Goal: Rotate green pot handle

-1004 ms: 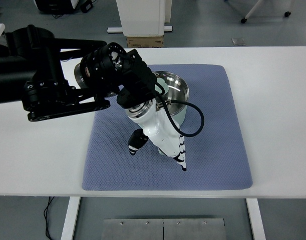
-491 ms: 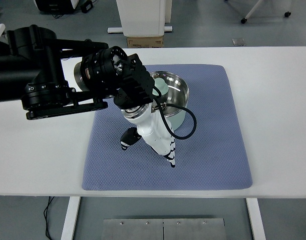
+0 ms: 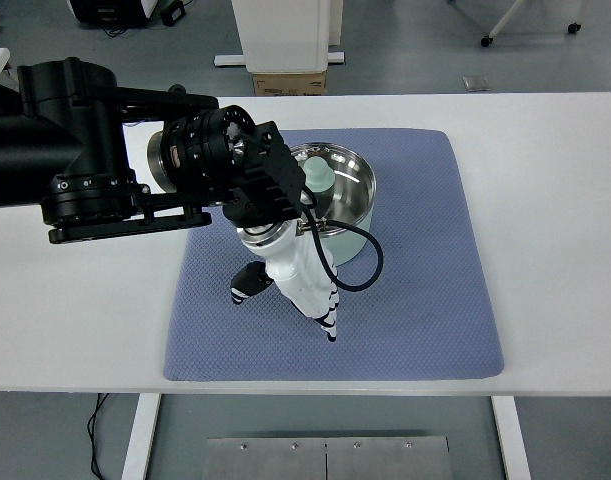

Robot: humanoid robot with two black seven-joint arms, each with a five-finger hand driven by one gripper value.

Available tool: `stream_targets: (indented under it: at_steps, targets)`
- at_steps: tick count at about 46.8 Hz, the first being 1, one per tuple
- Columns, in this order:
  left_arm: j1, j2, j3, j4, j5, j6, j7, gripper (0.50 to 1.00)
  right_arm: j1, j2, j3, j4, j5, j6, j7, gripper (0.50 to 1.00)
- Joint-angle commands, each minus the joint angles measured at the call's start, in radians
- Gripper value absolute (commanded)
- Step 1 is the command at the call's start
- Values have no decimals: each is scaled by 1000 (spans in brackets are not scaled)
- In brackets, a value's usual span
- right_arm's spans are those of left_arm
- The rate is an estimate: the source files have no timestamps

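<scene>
nearest on the white bench, the left white-and-black hand hangs over the blue quilted mat, fingers pointing down and loosely spread, holding nothing. just beyond it sits the steel-lined pale green pot. its handle is hidden behind the arm, so its axis is unclear.

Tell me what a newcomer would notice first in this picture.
First, the big black left arm reaching in from the left, with its white hand pointing down over the blue mat, fingers relaxed and holding nothing. Just behind the hand, a shiny pot stands on the mat near its far edge, partly hidden by the wrist.
</scene>
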Motion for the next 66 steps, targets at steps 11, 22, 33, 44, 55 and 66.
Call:
stream_targets:
  at_steps: [11, 22, 33, 44, 55, 66]
  targets:
    - [-13, 12, 33, -15, 49, 0, 0, 1000, 0, 0, 0, 0, 0, 0, 0, 1000]
    - [-18, 17, 48, -24, 83, 0, 0, 1000, 0, 0, 0, 0, 0, 0, 0, 1000]
    - [-32, 44, 83, -43, 100, 0, 0, 1000, 0, 0, 0, 0, 0, 0, 0, 1000]
    - [-42, 66, 109, -61, 146, 0, 0, 1000, 0, 0, 0, 0, 0, 0, 0, 1000]
    - [-46, 81, 111, -61, 201, 0, 0, 1000, 0, 0, 0, 0, 0, 0, 0, 1000]
    - [-59, 97, 122, -61, 233, 0, 0, 1000, 0, 0, 0, 0, 0, 0, 0, 1000]
